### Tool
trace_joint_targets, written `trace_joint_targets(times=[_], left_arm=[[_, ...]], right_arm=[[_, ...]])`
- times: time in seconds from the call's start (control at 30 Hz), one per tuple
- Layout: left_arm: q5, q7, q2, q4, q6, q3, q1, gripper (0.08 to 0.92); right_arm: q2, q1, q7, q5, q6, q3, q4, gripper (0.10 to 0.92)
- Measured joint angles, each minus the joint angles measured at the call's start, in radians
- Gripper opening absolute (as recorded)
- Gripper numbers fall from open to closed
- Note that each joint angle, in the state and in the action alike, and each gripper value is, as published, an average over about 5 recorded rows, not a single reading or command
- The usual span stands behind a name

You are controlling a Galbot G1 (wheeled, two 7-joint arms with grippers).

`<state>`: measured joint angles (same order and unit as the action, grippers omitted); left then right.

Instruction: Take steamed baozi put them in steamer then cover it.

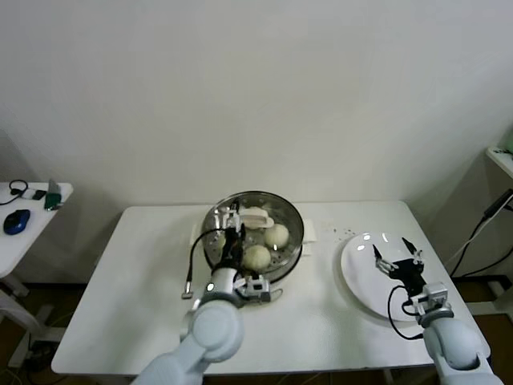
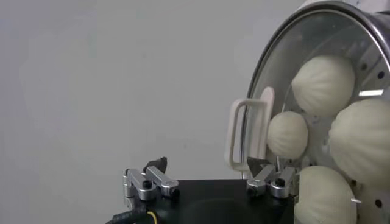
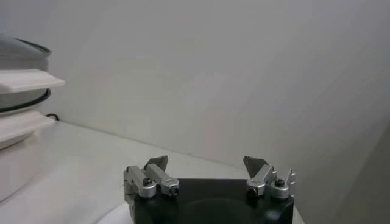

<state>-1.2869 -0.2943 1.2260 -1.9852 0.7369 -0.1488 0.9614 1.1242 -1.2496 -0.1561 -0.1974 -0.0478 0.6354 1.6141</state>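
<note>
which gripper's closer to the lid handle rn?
Left. The left gripper is over the steamer, right beside the lid's white handle, jaws open and not holding it. The right gripper hangs open over the white plate, well off to the steamer's right.

Bright even overhead light, soft shadows, glare on the plate (image 1: 365, 269), frame corners dimmer

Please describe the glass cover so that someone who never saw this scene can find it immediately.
On the white table, find the shiny round steamer in the middle. The cover lies on top of it, with the baozi visible through it. Unlike the flat white plate to the robot's right, it is clear glass with a white handle.
</note>
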Motion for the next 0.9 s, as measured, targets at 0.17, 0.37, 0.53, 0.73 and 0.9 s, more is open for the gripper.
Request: trace_joint_targets(times=[0.17,0.37,0.53,0.73,0.9], left_arm=[[0.058,0.045,-0.04,-0.068,0.0,0.038,0.052,0.823],[0.236,0.176,-0.086,-0.14,0.0,0.136,0.123,0.823],[0.467,0.315,-0.093,-0.172,0.0,0.269,0.213,0.823],[0.764,0.42,-0.057,-0.169,-0.043,0.471,0.365,0.823],[0.982,0.456,0.001,-0.125,-0.215,0.625,0.476,0.823]], right_arm=[[-0.001,-0.002,0.002,0.0,-0.006,-0.003,0.007,0.823],[-0.002,-0.015,-0.008,-0.001,0.003,-0.002,0.021,0.823],[0.005,-0.032,-0.015,-0.007,0.02,0.002,0.038,0.823],[0.018,-0.058,-0.026,-0.02,0.045,0.011,0.06,0.823],[0.032,-0.083,-0.033,-0.035,0.071,0.019,0.073,0.823]])
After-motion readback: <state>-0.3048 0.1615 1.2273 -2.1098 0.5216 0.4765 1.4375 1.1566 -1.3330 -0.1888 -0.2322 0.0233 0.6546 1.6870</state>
